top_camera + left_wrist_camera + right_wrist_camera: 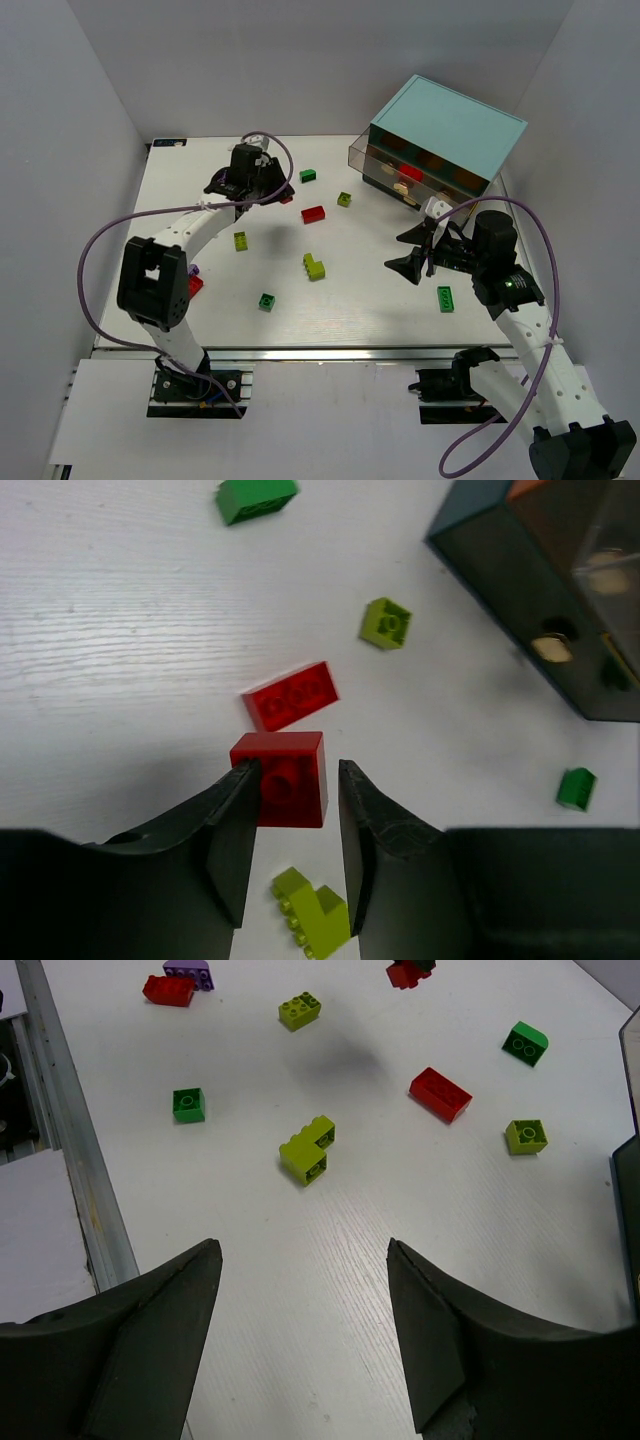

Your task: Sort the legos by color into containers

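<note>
left jaws pinch red lego [290, 778]; right jaws wide apart above white table [330, 1290].

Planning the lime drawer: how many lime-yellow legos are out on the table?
3. One lime lego at left-centre, a small lime brick near the cabinet, and an L-shaped lime piece in the middle. Others may be hidden.

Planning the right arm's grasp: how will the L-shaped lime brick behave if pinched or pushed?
The L-shaped lime brick looks like rigid plastic, so probably stiff and light. It sits flat, studs sideways, so rolling seems unlikely. Pushed off-centre, its L shape would likely twist.
</note>
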Available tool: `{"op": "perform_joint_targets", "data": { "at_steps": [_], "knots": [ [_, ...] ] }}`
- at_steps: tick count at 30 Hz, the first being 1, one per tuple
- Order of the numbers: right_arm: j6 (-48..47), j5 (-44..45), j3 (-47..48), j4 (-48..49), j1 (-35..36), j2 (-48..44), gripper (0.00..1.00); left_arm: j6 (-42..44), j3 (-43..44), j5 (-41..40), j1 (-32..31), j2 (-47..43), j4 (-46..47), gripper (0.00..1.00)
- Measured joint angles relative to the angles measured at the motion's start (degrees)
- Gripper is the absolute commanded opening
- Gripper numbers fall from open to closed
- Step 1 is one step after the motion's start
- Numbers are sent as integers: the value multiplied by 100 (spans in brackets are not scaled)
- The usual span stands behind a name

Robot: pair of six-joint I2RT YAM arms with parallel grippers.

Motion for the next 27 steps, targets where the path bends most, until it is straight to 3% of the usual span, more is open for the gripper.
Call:
{"op": "perform_joint_targets", "data": {
  "at_steps": [5, 7, 16, 24, 27],
  "knots": [
    [22, 0, 0, 2, 0, 2, 72, -13, -127, 586, 0, -463, 256, 22],
    [22, 0, 0, 4, 0, 2, 72, -20, -129, 798, 0, -570, 361, 19],
    [39, 162, 0, 33, -33, -42, 72, -544, -76, 1840, -90, -649, 1069, 20],
    [142, 955, 4, 186, -76, -459, 73, -1685, 938, 2387, -398, 151, 2579, 20],
    [234, 1355, 11, 286, -76, -544, 82, -2002, 1434, 2430, -597, 664, 2896, 20]
  ]
}}
